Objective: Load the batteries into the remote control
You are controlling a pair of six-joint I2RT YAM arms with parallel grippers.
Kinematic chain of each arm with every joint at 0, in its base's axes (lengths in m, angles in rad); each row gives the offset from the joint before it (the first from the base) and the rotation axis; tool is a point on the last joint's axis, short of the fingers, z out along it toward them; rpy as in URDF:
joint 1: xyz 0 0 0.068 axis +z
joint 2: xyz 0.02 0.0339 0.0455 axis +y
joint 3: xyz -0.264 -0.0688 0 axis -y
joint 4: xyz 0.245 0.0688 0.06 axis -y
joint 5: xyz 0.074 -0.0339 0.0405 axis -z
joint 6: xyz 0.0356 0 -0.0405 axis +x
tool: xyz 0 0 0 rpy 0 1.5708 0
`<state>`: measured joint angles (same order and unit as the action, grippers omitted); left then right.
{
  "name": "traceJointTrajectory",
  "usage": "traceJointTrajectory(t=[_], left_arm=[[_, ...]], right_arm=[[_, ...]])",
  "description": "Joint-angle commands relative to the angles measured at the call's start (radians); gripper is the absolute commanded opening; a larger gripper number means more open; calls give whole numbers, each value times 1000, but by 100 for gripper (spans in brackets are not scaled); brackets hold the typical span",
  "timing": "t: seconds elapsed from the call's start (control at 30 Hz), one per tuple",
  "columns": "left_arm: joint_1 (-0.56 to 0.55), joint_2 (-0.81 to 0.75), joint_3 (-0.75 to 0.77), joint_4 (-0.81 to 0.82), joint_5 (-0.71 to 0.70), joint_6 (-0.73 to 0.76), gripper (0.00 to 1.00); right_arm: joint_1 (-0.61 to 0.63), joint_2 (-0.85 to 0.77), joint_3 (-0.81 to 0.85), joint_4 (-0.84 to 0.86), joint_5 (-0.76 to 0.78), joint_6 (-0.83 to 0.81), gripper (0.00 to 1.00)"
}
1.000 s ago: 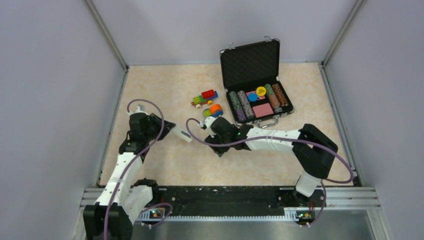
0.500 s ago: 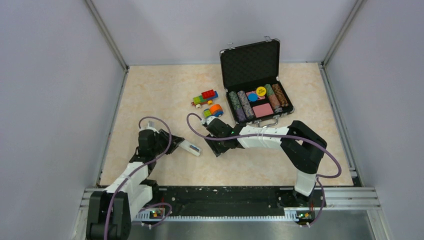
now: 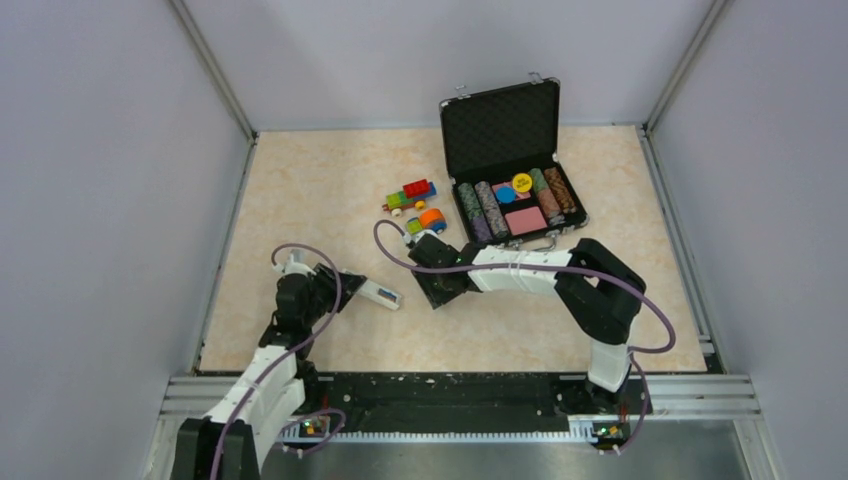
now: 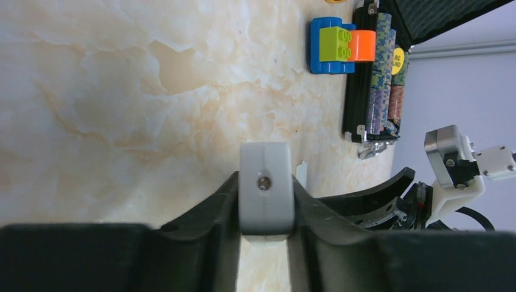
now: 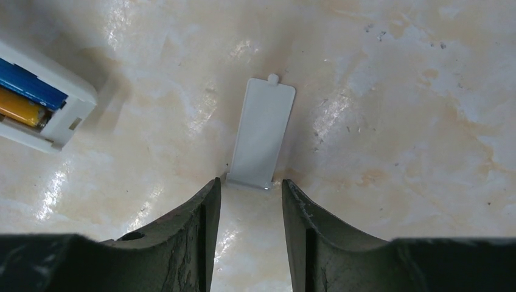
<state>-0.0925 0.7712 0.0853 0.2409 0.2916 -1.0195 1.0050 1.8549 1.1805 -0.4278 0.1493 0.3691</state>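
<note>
Remote control (image 3: 381,294), a slim white plastic bar, clamped at its near end between the fingers of the left gripper (image 3: 347,289), on a left arm folded low with wrist turned rightward; inside its uncovered bay, side by side, two thin batteries (image 5: 25,96), blue and orange-brown. Further right, right arm stretched low leftward, right gripper (image 5: 249,182) with fingers parted, tips flanking the near edge of a flat white plastic cover (image 5: 261,128) on the marbled beige table (image 5: 395,91).

Boxed in around a cream marbled bench (image 3: 300,190).
Walled left, right and behind the bench by plain lilac-grey panels (image 3: 400,60), joined at its far corners by slanting aluminium posts (image 3: 213,75); edged along its near side by a black-and-silver rail (image 3: 460,392); lit evenly, soft glare on top.
</note>
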Motion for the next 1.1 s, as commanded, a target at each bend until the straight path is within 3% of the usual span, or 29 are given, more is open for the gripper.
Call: traceJointTrajectory(t=[0.0,0.17,0.3,0.73,0.93,1.0,1.07], left_arm=[[-3,-68,-17,-47,-59,16,40],[-3,-135,-18,-158,-112,7,58],[-3,-184,-6,-273,-170,-6,65],[-3,-207,104,-645,-342,-127,71],[-3,-207,187,-833,-441,-177,71],[-3,-205,213,-874,-455,-187,71],[-3,-206,234,-887,-448,-192,71]], right_arm=[[-5,28,40,-75,9,30,41],[-5,44,59,-102,13,29,40],[-5,52,64,-104,13,29,36],[-5,101,97,-93,27,36,37],[-6,99,93,-105,21,44,30],[-5,93,93,-111,23,44,31],[-6,87,95,-121,35,46,39]])
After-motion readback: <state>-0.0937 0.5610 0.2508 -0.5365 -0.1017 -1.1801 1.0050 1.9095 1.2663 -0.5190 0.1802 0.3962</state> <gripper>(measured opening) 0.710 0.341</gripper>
